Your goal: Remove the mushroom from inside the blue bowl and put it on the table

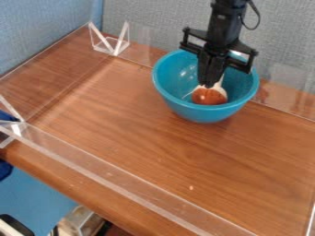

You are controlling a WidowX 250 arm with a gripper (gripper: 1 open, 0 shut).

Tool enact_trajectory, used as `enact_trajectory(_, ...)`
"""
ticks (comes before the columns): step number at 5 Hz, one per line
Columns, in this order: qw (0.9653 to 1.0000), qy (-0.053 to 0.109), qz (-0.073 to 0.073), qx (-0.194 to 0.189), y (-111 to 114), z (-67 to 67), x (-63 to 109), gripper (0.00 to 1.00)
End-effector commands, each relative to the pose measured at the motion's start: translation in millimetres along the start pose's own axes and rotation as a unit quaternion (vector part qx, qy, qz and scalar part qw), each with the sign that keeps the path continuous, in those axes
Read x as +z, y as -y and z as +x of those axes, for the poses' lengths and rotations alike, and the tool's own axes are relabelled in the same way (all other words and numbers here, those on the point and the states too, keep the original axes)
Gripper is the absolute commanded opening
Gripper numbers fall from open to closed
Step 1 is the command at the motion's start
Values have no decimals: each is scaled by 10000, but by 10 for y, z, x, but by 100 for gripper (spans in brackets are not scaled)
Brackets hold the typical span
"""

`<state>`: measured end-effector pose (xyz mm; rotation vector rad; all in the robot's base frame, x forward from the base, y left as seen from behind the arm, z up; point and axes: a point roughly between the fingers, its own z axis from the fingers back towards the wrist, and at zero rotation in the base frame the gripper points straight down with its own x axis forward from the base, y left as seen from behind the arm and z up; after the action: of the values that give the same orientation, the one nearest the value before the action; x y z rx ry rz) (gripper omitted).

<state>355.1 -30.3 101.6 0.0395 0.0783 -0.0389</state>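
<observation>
The blue bowl (204, 89) stands on the table (135, 129) at the back right. The arm comes straight down over it, and my gripper (211, 89) is shut, empty, just above the mushroom (209, 93), whose orange-brown cap shows below the fingertips. The mushroom rests on the bowl's bottom. Its stem shows below the fingers.
Clear acrylic walls (147, 189) run along the table's edges, with a clear triangular bracket (109, 41) at the back left corner. A wide stretch of bare wood lies in front and left of the bowl.
</observation>
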Motion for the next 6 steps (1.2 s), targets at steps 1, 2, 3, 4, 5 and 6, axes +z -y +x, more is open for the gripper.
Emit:
enact_trajectory(1,9983,568,-38,143,-125,-33,438,0)
enact_trajectory(2,9968,747,-54,272,-236,-131,637,0)
enact_trajectory(3,9949,863,4,527,-467,-251,803,0)
enact_trajectory(4,9928,807,93,880,-786,-279,772,0)
enact_trajectory(5,9946,709,59,752,-653,-239,687,100)
enact_trajectory(6,9961,602,39,646,-571,-262,613,100)
